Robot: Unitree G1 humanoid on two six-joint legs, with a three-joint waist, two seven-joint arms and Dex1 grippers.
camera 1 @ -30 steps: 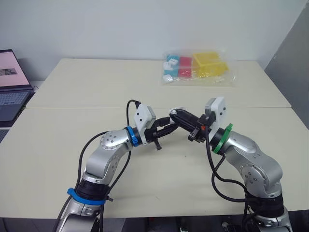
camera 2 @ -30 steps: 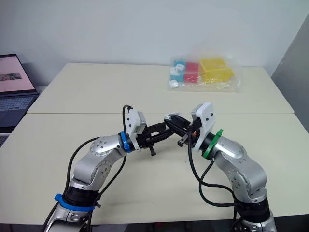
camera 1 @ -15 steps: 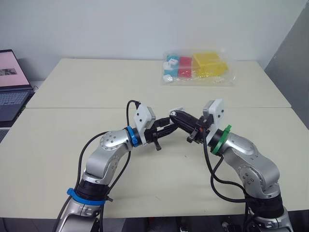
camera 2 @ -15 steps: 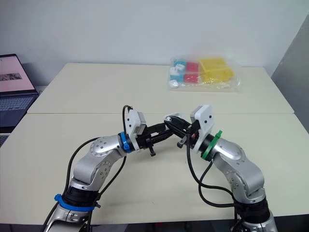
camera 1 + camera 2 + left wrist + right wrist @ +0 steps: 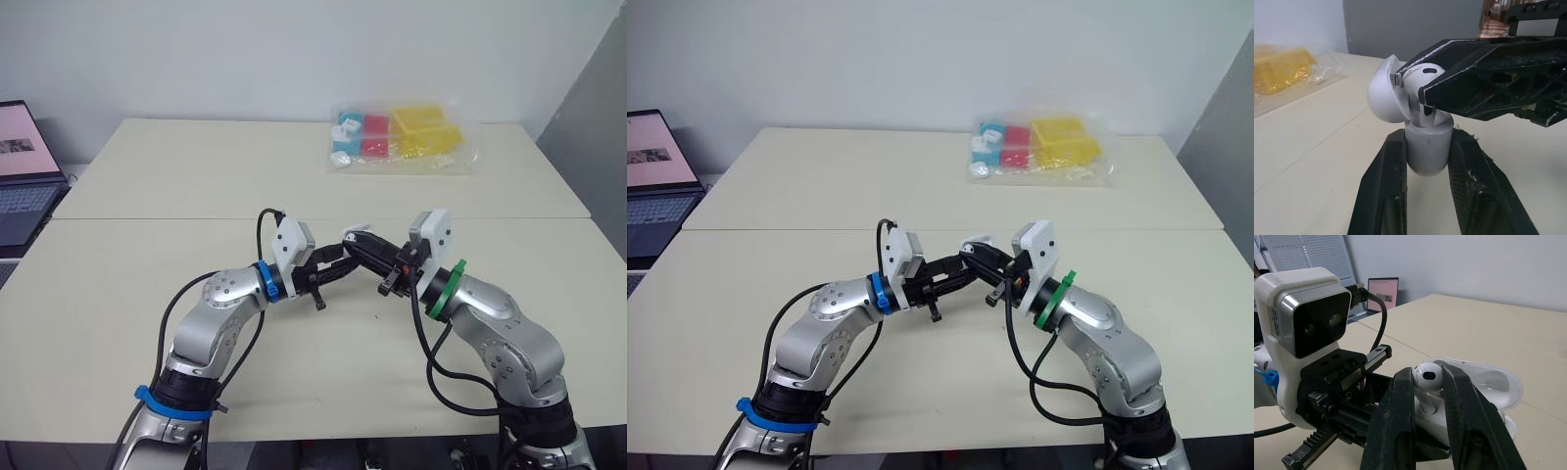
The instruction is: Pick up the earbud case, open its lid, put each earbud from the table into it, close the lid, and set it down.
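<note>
While the two arms meet over the near half of the table (image 5: 147, 294), the left gripper (image 5: 1427, 142) is clamped on the earbud case (image 5: 1429, 149). Its two black, rough-edged fingers press on either side of the smooth, rounded white body. The case is held up off the table, roughly upright, with its glossy domed lid (image 5: 1382, 95) flipped open to one side.

The right gripper (image 5: 1427, 373) comes in from the opposite side and is pinching a white earbud (image 5: 1428, 376) by its round head. The stem points down into the open case. Can't tell if it's fully seated in its socket or just part way in.

The tabletop itself is matte cream and looks like two slabs pushed together, with a thin seam running across just past the grippers. Further back on the far slab sits a crinkly clear plastic bag (image 5: 402, 139) with chunky yellow, red and blue blocks plus some small white bits. Off the table's left edge is an open laptop (image 5: 24, 181) with a pinkish screen.
</note>
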